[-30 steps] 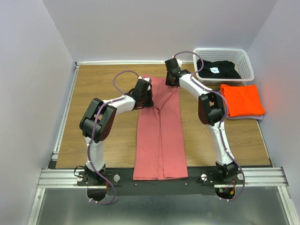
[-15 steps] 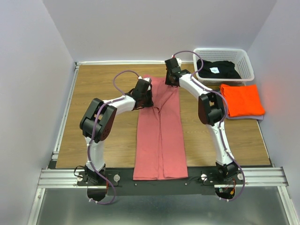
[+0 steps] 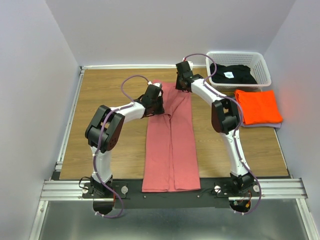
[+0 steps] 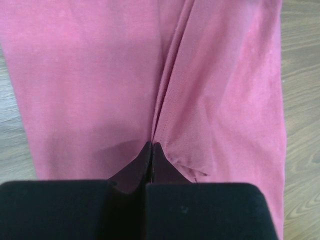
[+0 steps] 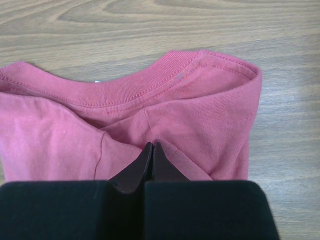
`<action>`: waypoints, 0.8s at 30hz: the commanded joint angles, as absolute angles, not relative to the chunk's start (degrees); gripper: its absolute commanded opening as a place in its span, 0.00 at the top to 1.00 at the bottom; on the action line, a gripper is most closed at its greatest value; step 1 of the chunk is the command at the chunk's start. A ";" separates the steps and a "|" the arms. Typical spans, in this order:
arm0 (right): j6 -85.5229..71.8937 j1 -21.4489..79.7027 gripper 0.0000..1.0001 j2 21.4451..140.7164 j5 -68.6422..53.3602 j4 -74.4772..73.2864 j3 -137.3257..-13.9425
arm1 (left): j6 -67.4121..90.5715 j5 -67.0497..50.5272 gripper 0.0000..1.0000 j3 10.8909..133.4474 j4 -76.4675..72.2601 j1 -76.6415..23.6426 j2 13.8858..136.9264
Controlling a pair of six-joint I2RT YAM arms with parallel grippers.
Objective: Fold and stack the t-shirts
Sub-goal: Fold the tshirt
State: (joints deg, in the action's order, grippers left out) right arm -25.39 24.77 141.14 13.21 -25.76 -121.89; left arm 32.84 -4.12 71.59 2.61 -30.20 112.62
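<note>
- Left pincer (image 4: 151, 146) is pinching shut on the pink-red t-shirt (image 3: 170, 150) at its centre crease.
- Right pincer (image 5: 152, 146) is gripping it, fully closed, below the collar.
- The shirt is lying as a long strip down the frame centre.
- Orange t-shirt (image 3: 257, 106) is lying at the right, and black t-shirt (image 3: 232, 74) is sitting in the basket (image 3: 265, 70) at upper right.

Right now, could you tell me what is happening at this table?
Both arms are working on the pink shirt, which lies on the table folded lengthwise into a long strip. The left gripper is shut on cloth at the centre fold near the far end. The right gripper is shut on cloth just below the collar. An orange shirt lies folded at the right, and a black shirt sits in the basket.
</note>
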 commanded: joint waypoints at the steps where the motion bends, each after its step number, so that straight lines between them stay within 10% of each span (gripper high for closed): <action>1: -23.91 24.43 0.97 141.41 13.18 -23.29 -123.31 | 32.70 -0.53 1.00 72.77 4.66 -30.50 110.92; 15: -21.88 24.52 0.77 137.73 11.52 -23.29 -118.66 | 30.06 6.15 0.66 75.67 8.43 -30.50 112.15; 24: -24.61 23.30 0.68 127.89 5.82 -22.77 -108.83 | 28.21 11.60 0.65 78.93 12.39 -30.59 106.35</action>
